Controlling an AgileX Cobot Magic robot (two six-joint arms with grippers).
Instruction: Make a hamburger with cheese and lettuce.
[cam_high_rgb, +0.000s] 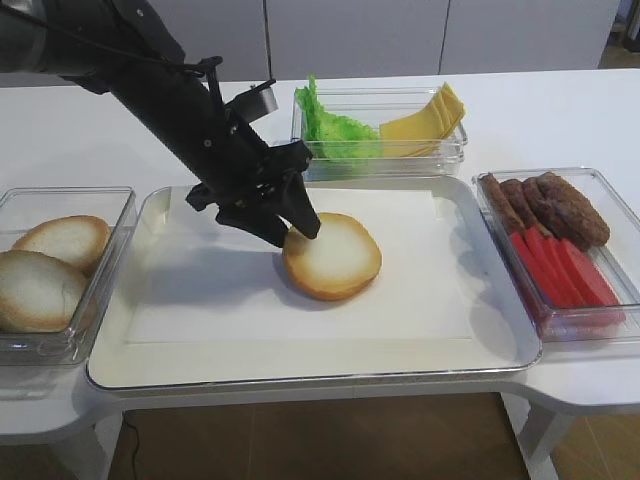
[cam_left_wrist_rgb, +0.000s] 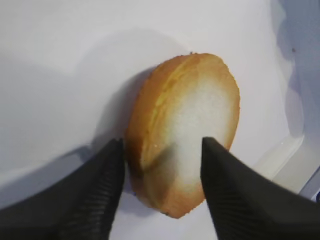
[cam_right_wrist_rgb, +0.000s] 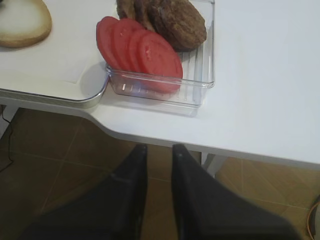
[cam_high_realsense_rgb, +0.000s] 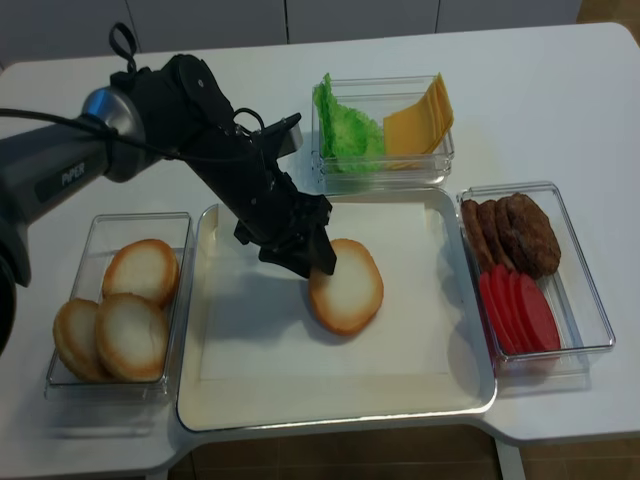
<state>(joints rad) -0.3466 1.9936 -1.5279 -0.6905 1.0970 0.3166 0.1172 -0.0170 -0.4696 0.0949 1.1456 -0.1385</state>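
Observation:
One bun half (cam_high_rgb: 333, 256) of the hamburger lies face up on the paper-lined white tray (cam_high_rgb: 300, 378). My left gripper (cam_high_rgb: 295, 235) stands at its left edge, open, one finger on each side of the rim. From the left wrist, the bun (cam_left_wrist_rgb: 185, 125) fills the gap between the black fingers (cam_left_wrist_rgb: 95, 190). The yellow cheese (cam_high_rgb: 425, 122) slices and the green lettuce (cam_high_rgb: 335, 128) share a clear box behind the tray. My right gripper (cam_right_wrist_rgb: 160, 147) hangs off the table's front edge over the floor, its jaws a narrow gap apart with nothing between them.
A clear box at the left holds three more bun halves (cam_high_realsense_rgb: 120, 310). At the right, another clear box holds brown patties (cam_high_rgb: 550, 205) and red tomato slices (cam_high_rgb: 565, 270). Near the right gripper are the table edge (cam_right_wrist_rgb: 200, 142) and the tray's corner (cam_right_wrist_rgb: 92, 97).

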